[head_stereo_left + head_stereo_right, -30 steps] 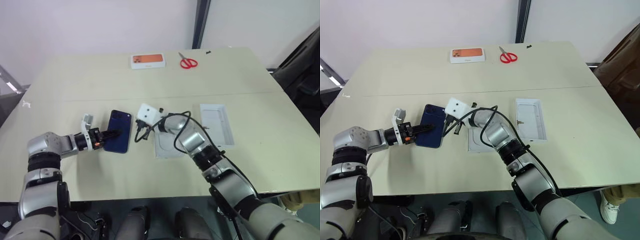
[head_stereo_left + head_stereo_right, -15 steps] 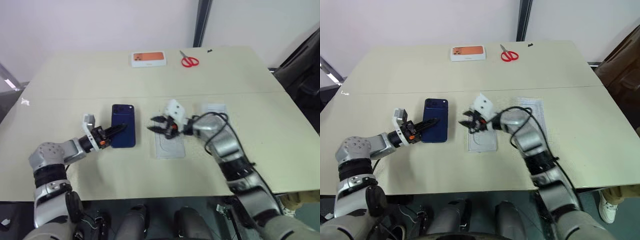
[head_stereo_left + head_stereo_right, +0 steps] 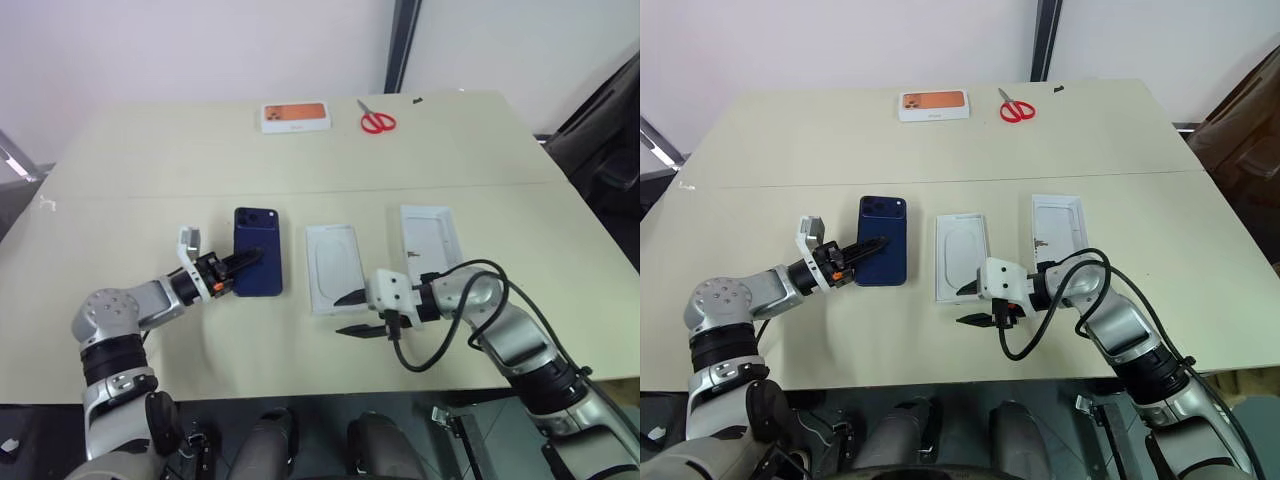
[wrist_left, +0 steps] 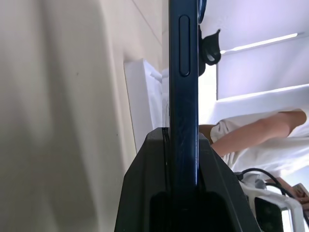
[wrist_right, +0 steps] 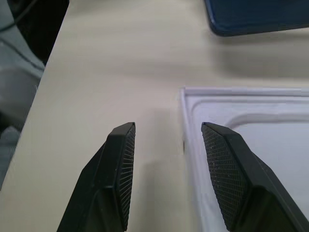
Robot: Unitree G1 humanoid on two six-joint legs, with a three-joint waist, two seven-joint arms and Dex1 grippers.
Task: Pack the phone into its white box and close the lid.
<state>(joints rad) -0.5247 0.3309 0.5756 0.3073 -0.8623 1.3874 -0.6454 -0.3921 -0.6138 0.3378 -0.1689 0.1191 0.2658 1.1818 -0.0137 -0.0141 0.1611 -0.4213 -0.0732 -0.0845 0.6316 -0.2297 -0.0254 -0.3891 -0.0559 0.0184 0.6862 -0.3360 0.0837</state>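
1. The phone (image 3: 258,265) was held back-up above the table (image 3: 150,180), its camera cluster at the far end, left of the middle.
2. The left gripper (image 3: 243,264) was clamped on the phone's near left edge; in the left wrist view the two black fingers (image 4: 145,193) pressed both faces of the phone (image 4: 183,96), seen edge-on.
3. Just right of the phone, apart from it, lay a white box part with raised walls and a phone-shaped recess.
4. Right of the box part, with a gap between, lay a shallow white tray (image 3: 432,244), open side up, white inside with a small dark thing near its left side. Whether it was the box or the lid I could not tell.
5. The right gripper (image 3: 354,313) hung at the box part's near edge, pointing left, its jaws apart and nothing between them.
6. In the right wrist view one finger (image 5: 118,159) stood over bare table and the other over the box part's corner (image 5: 231,125), with the phone's blue corner (image 5: 256,17) beyond.
7. At the far side of the table lay a white box with an orange picture (image 3: 296,118), and to its right red scissors (image 3: 377,123), well apart from everything near.
8. A black cable (image 3: 440,335) looped beside the right wrist.
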